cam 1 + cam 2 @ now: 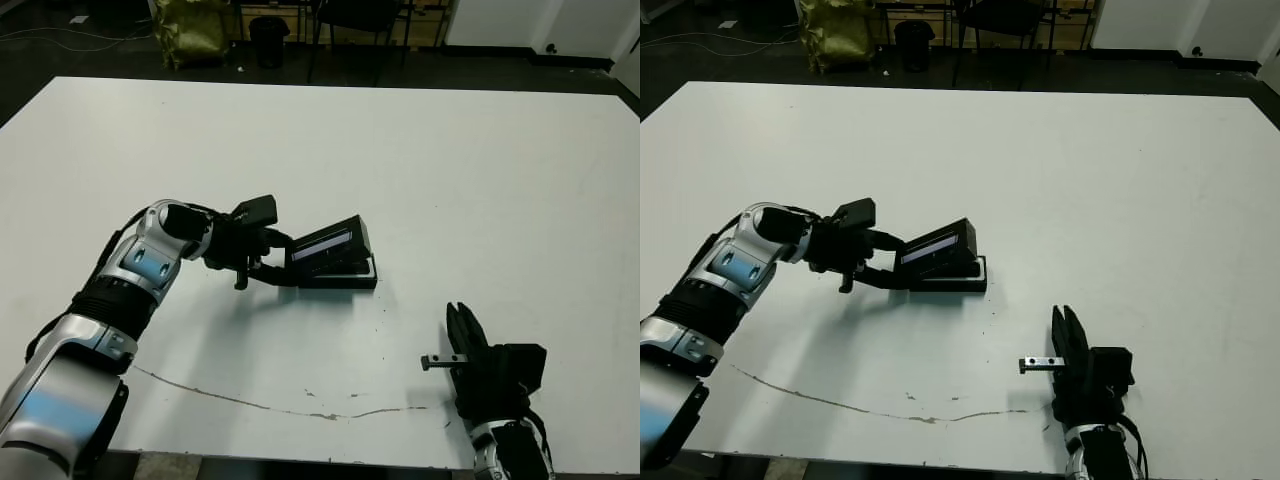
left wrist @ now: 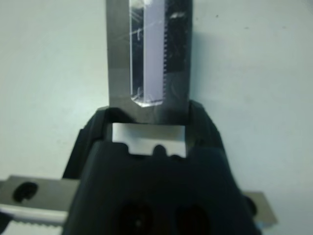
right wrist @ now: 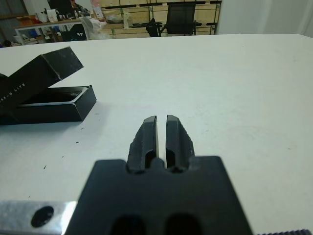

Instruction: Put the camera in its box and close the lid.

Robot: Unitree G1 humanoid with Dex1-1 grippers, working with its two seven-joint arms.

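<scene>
The black box (image 1: pixel 348 276) lies near the table's middle, and its white lining shows along one edge. Above it the lid (image 1: pixel 330 243), black with a pale strip (image 2: pixel 149 54), hangs tilted, its end away from my left arm raised. My left gripper (image 1: pixel 287 265) is shut on the lid's near end. In the right wrist view a dark glossy shape, the camera (image 3: pixel 55 95), lies inside the box (image 3: pixel 54 110) under the slanted lid (image 3: pixel 41 73). My right gripper (image 3: pixel 162 119) rests at the front right of the table, shut and holding nothing, well apart from the box.
A thin crack-like line (image 1: pixel 250 403) runs across the white table (image 1: pixel 450 170) near its front edge. Beyond the far edge stand a chair (image 1: pixel 355 20), a yellow bag (image 1: pixel 190 30) and a dark bin (image 1: pixel 268 40).
</scene>
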